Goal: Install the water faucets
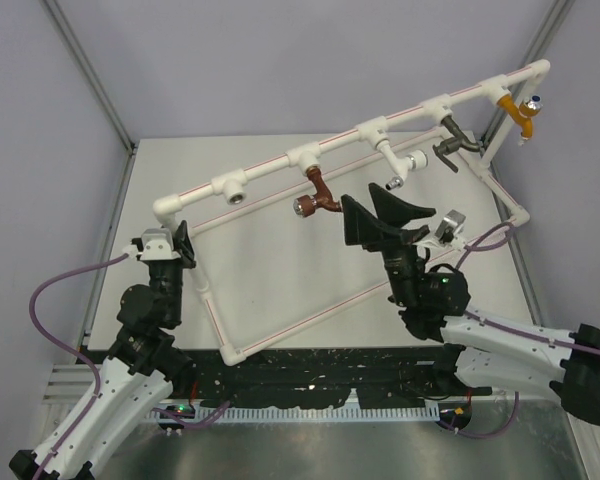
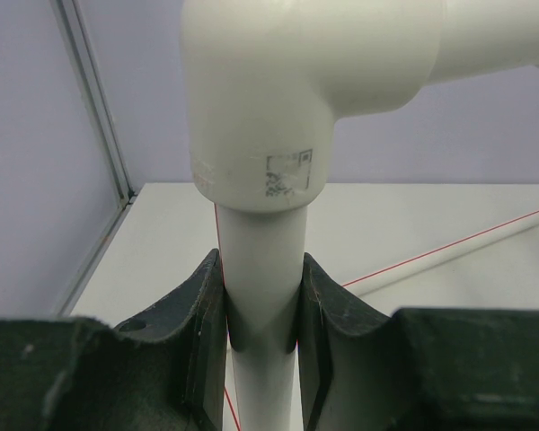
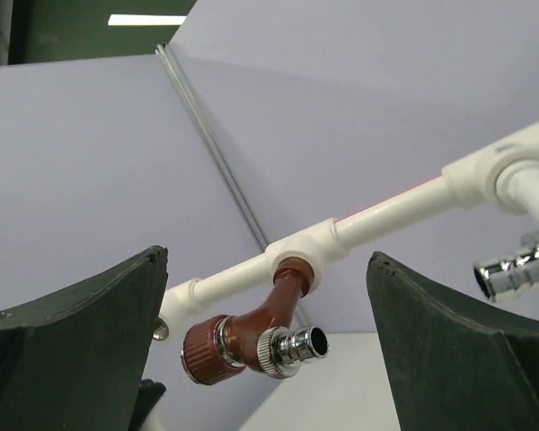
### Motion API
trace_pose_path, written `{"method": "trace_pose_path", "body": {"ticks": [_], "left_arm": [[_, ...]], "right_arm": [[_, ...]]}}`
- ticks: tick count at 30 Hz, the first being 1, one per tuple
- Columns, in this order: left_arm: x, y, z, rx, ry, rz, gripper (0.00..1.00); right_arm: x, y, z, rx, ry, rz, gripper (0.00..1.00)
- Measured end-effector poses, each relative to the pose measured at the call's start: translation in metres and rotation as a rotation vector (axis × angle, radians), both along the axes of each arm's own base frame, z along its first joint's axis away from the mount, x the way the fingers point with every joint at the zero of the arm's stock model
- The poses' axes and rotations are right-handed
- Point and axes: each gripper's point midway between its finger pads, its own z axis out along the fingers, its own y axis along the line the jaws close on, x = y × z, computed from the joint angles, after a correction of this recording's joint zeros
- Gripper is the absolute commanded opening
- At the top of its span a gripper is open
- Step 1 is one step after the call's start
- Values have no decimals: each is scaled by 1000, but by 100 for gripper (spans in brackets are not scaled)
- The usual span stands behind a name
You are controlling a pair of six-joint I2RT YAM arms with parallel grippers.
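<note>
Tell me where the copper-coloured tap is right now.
Centre of the top view: the copper-coloured tap hangs from a white tee on the upper pipe, between an empty tee on its left and the open right pincer on its right.

My left arm rises from its base on the left, wrist tipped forward. My left gripper point(image 1: 180, 243) is clamped on the white pipe point(image 2: 260, 256), one finger pressed to each side. My right arm reaches in from the right, forearm low and wrist lifted, and my right gripper point(image 1: 383, 215) stands spread wide, holding nothing.
</note>
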Motion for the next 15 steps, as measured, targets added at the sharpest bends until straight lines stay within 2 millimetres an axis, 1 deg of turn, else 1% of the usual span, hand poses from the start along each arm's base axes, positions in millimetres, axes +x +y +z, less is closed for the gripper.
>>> {"method": "trace_pose_path", "body": {"ticks": [3, 6, 10, 12, 13, 15], "left_arm": [[0, 0, 0, 0, 0, 0, 0], [0, 0, 0, 0, 1, 0, 0], [0, 0, 0, 0, 1, 0, 0], [0, 0, 0, 0, 1, 0, 0], [1, 0, 0, 1, 2, 0, 0], [1, 0, 0, 1, 1, 0, 0]], "right_arm": [[-16, -19, 19, -145, -114, -95, 95], [-25, -30, 29, -379, -212, -210, 95], [-28, -29, 37, -709, -312, -305, 95], [-26, -24, 37, -897, -365, -333, 96], [-26, -21, 35, -956, -384, -337, 95], [-25, -14, 25, -1122, -435, -335, 95]]}}
